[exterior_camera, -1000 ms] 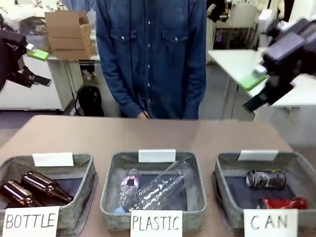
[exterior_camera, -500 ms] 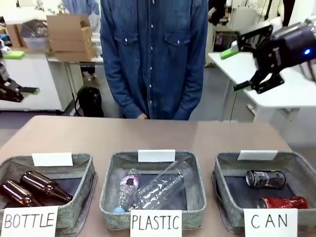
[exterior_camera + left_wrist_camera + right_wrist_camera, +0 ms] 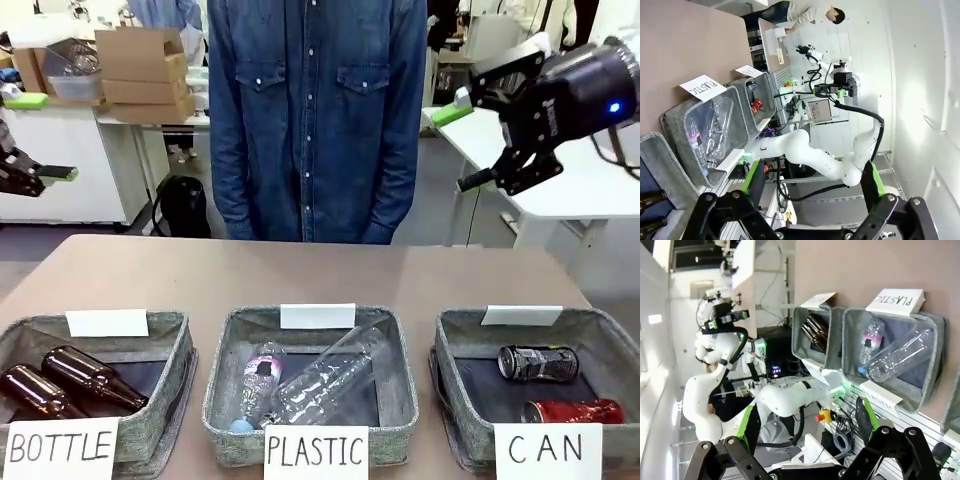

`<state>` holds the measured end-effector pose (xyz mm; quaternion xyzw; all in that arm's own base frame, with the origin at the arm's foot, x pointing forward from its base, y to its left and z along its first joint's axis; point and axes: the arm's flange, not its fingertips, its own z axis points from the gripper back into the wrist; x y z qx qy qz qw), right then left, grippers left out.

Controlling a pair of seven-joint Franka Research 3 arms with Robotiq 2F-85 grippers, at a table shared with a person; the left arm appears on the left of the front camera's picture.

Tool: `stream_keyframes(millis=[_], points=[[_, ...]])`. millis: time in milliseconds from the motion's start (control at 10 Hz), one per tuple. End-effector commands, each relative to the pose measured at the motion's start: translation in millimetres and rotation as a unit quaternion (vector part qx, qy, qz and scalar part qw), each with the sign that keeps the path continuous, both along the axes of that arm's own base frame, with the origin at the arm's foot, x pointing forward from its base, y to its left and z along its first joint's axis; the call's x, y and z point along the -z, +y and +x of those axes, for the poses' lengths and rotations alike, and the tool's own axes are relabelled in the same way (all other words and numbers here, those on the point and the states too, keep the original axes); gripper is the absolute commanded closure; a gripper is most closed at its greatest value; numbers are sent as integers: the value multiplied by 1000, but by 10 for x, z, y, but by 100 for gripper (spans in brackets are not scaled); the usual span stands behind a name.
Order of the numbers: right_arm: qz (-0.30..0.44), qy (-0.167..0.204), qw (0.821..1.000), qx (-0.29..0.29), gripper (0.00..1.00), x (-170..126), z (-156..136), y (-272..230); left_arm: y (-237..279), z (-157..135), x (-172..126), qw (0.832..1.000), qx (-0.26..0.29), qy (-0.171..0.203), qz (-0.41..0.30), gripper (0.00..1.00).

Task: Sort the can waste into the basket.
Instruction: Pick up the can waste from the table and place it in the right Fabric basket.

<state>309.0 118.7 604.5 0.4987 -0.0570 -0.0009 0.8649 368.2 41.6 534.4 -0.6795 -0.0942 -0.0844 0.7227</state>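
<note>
The right gripper (image 3: 478,135) sits in the upper right of the front view, raised well above the table (image 3: 300,270), fingers spread apart and gripping nothing. In the right wrist view the same gripper (image 3: 805,427) rises from the bottom edge with its green-padded fingers (image 3: 749,426) wide apart and nothing between them. The left gripper (image 3: 35,175) is at the far left edge of the front view, also raised clear of the table; only part of it is in frame there. In the left wrist view, the left gripper (image 3: 812,182) has its two fingers well separated with an empty gap between them.

Task status: judged complete, or very nearly so. Both items of can waste lie inside the basket (image 3: 455,350) at the lower right of the front view, behind the "CAN" sign (image 3: 548,450). No loose can is visible on the table. Neither arm is carrying anything, so no transfer step appears to be left.

Item condition:
- Dark can (image 3: 538,362): black-silver, lying on its side toward the back of the basket, looking somewhat dented.
- Red can (image 3: 573,411): red with white print, lying on its side just in front of the dark can, close to the sign; its lower part is hidden by the sign.

The two cans lie close together; whether they touch cannot be determined.
</note>
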Motion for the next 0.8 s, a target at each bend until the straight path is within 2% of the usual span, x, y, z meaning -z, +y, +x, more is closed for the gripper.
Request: stream_keyframes(millis=[0,700], points=[[-1,-8,1000,-11,0,-29,31,-67,-32,6,-11,1000,-7,-10,-5,0],[-1,-8,1000,-11,0,-29,31,-67,-32,6,-11,1000,-7,-10,-5,0]])
